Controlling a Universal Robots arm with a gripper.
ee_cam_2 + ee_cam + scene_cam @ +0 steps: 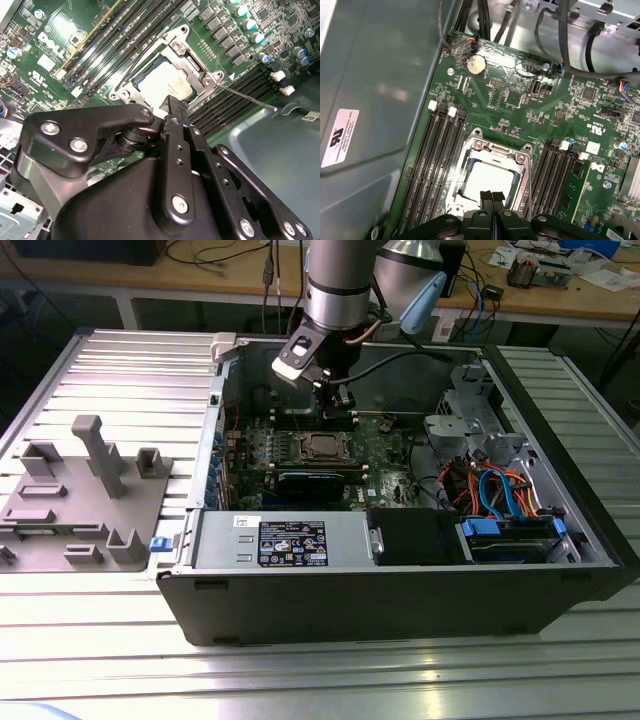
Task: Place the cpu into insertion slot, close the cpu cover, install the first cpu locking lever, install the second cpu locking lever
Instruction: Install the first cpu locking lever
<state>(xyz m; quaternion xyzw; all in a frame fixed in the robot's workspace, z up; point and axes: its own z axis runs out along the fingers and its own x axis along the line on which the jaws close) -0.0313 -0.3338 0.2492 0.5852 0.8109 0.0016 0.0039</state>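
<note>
Gripper (492, 196) closed, fingertips together, nothing betw them, tips just above edge of cpu cover (496, 150). Cover down over insertion slot (122, 92). Cpu (487, 181) seated inside, silvery top visible thru window. Thin lever (245, 95) sticks out sideways across memory slots (437, 165). All on green board (520, 107) in open pc case (400, 600).

The arm (340, 285) comes straight down from the far side, wrist vertical. Its gripper (338, 410) points downward, both black fingers (486, 197) pressed tightly together.
</note>
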